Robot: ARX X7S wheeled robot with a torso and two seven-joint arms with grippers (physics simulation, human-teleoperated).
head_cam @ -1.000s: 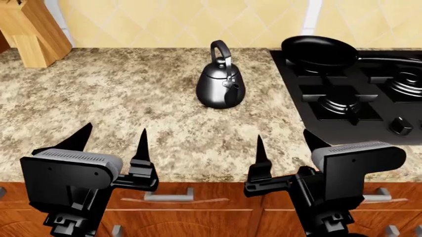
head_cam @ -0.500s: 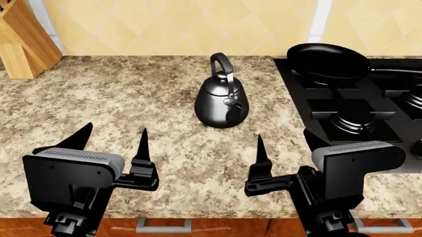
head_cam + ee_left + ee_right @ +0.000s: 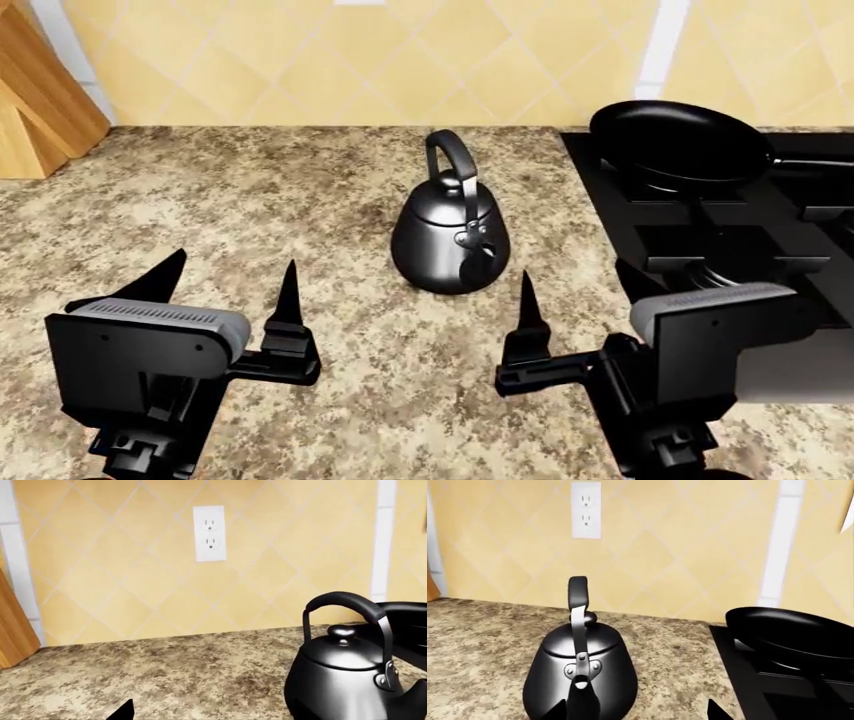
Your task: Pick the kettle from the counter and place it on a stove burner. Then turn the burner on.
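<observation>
matte black arms, grey ribbed wrist tops, pointed black fingers (image 3: 287,290)

Cut-offs and hidden parts across the three views

In the left wrist view the kettle (image 3: 347,680) runs off the picture at 4 to 6 o'clock, losing its base and spout tip; the knife block (image 3: 13,630) shows only a sliver at 9 o'clock. In the head view the right gripper's (image 3: 577,305) housing covers the near stove burner (image 3: 714,262), the frying pan's (image 3: 683,140) handle leaves the picture at 3 o'clock, and the knife block's top is cropped at 10 o'clock. The right wrist view cuts off the kettle's base and the pan's right side.
</observation>
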